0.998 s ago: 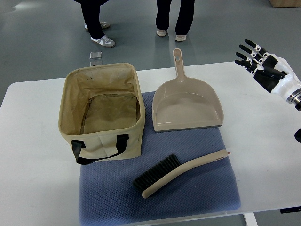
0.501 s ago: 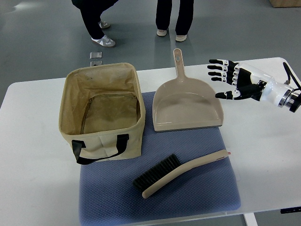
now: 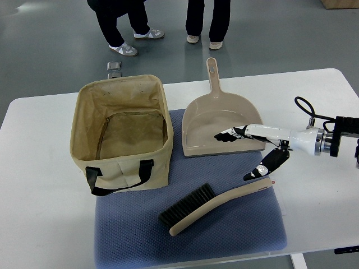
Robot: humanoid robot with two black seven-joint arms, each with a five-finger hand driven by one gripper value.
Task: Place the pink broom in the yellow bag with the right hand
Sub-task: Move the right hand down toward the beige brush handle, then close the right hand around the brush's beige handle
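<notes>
We see the right hand (image 3: 247,151) open, fingers stretched left over the near edge of the dustpan (image 3: 221,128), thumb pointing down just above the handle tip of the pink broom (image 3: 216,203). The broom lies on the blue mat (image 3: 140,235) near us, right of the open yellow bag (image 3: 120,131) on the table (image 3: 45,224)
</notes>
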